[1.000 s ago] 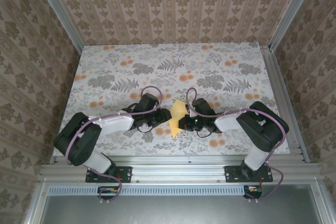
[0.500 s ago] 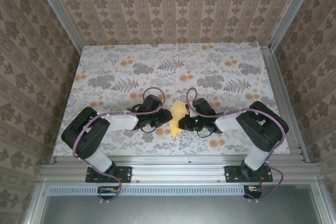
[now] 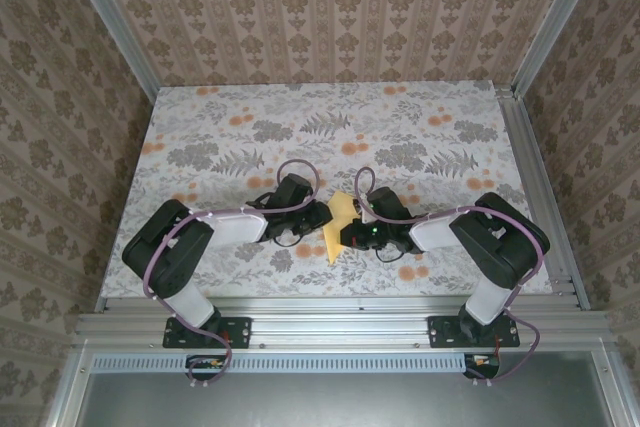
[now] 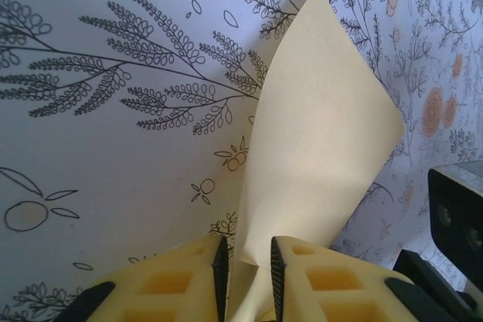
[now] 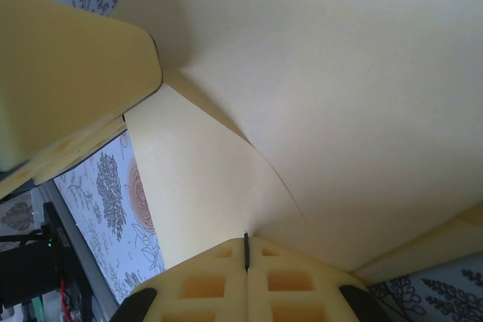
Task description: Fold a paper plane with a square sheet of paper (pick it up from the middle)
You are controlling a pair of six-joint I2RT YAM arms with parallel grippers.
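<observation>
Early days on the plane fold: the square sheet of paper (image 3: pixel 338 222) is up off the cloth (image 3: pixel 400 127), hanging over its near-middle strip, and it's nowhere near a dart shape. It's just bowed and curled, and I can't make out a proper crease from any view. My right gripper (image 5: pixel 245 250) is clamped fully shut, with the sheet pinched right at the fingertips, so that arm carries all of it. The left gripper (image 4: pixel 249 262) sits on the other side of the sheet, above the same stretch of cloth. Its jaws stand a narrow gap apart with the sheet's lower edge poking down between the pads. As far as I can see they aren't pressing on it, so I'd call that claw slightly open with nothing held. I read this as the second-grip step before the first fold. Next up, I think, is shutting the left gripper on that edge without shoving the paper sideways. Then I need to keep both pinches level over the cloth so the sheet doesn't twist or tear when I bring the halves together. Thin paper, so gently.
</observation>
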